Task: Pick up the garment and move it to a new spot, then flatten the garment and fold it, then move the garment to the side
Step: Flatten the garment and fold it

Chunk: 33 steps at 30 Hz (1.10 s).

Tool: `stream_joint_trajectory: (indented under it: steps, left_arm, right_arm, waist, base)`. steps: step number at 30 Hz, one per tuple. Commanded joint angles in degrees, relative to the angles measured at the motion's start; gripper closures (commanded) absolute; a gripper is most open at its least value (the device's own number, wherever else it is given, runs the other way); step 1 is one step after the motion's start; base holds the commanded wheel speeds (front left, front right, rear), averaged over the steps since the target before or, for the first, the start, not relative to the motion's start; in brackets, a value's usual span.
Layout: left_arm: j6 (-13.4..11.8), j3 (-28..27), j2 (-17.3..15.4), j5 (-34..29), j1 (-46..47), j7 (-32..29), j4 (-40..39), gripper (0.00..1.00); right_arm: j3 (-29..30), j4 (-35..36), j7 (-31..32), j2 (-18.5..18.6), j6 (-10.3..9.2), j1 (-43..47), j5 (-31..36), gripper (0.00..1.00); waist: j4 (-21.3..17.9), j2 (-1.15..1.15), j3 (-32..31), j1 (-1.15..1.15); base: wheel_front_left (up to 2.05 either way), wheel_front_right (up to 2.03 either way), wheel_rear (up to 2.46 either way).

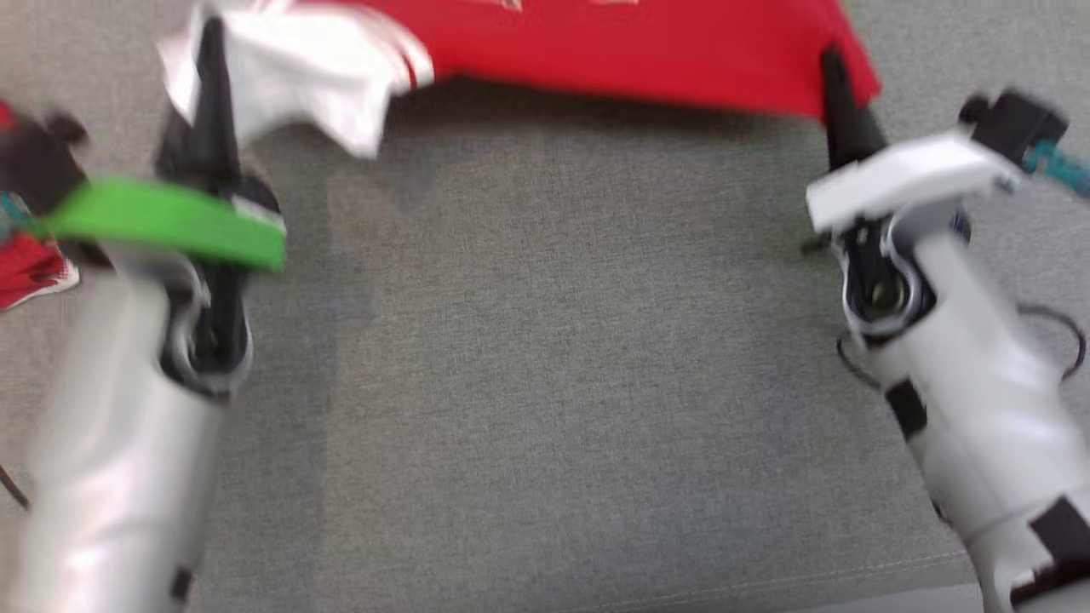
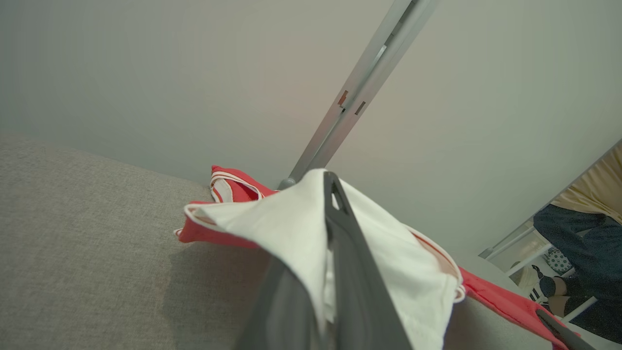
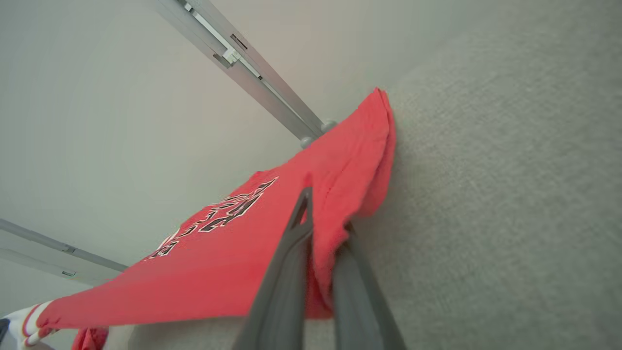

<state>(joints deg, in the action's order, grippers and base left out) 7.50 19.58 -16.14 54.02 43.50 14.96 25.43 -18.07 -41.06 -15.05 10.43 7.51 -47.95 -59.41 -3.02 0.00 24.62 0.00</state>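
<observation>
Red white-lined jersey [image 1: 639,51] stretched taut between my left hand [image 1: 210,51] and right hand [image 1: 834,72], each pinching a corner, ready for flattening.

Head cam: steep downward, close over grey fabric surface [image 1: 545,383]. Both wrist cams: low, close, aimed across that surface toward pale wall [image 2: 146,73]. All three share red garment [image 1: 639,42].

Garment [image 1: 630,51] between left claw [image 1: 211,38] and right claw [image 1: 830,66], over the upholstered surface [image 1: 545,358]; another cloth [image 1: 30,268] at far left.
</observation>
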Motion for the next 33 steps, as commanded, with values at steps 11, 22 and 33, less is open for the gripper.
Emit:
stream_joint_trajectory:
  steps: [11,22,33]
  left_arm:
    - [-0.08,-7.49,7.18,-8.07,-32.34,0.31,-9.07,1.00]
    - [-2.17,-4.87,8.03,-10.16,-49.26,-1.13,-16.73,1.00]
    - [-2.21,-3.86,6.82,-9.96,-46.01,-4.03,-18.11,1.00]
  right_arm:
    - [-2.17,6.62,-0.15,4.56,-0.09,26.65,-5.95,1.00]
    - [0.47,15.04,1.39,7.72,-0.08,44.19,-6.16,1.00]
    - [5.30,19.88,6.15,4.70,-0.06,44.51,-4.35,1.00]
  waist:
    - [2.28,0.00,-10.68,0.00]
    - [3.25,0.00,-16.23,0.00]
    - [2.22,0.00,-14.98,0.00]
  base:
    - [0.00,0.00,0.00]
    - [0.00,0.00,0.00]
    - [0.00,0.00,0.00]
